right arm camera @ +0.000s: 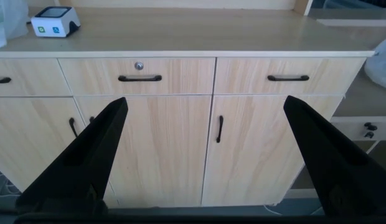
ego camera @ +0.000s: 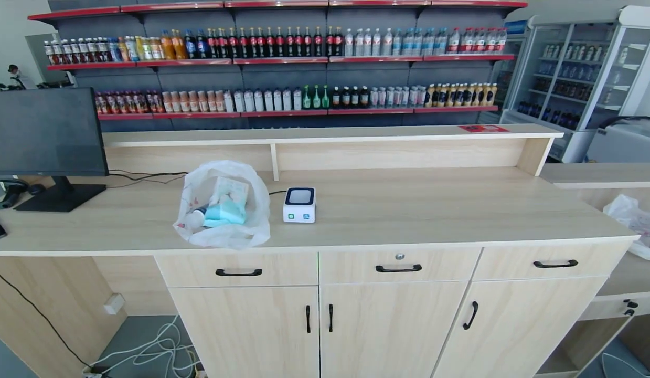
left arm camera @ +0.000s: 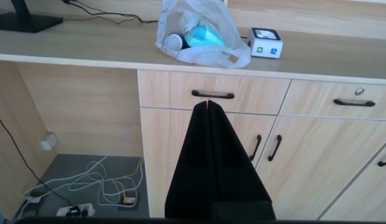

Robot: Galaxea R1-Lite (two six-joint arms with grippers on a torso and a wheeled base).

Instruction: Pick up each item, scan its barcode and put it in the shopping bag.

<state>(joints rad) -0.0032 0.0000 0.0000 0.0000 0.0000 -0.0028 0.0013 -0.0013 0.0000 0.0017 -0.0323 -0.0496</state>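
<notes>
With the filled translucent white plastic shopping bag point(ego camera: 222, 207) on the pale wooden tabletop point(ego camera: 408, 210), just left of the white box scanner point(ego camera: 299, 205), bagging looks done: hold the shut left claw point(left arm camera: 208, 107) and wide-open right claw point(right arm camera: 205, 102), both empty, clear.

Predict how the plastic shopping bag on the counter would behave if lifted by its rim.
The shopping bag would probably be floppy: its thin film slumps in creases on the counter. It would likely sag around the teal pack inside. Pushed, it would probably crumple rather than slide.
</notes>
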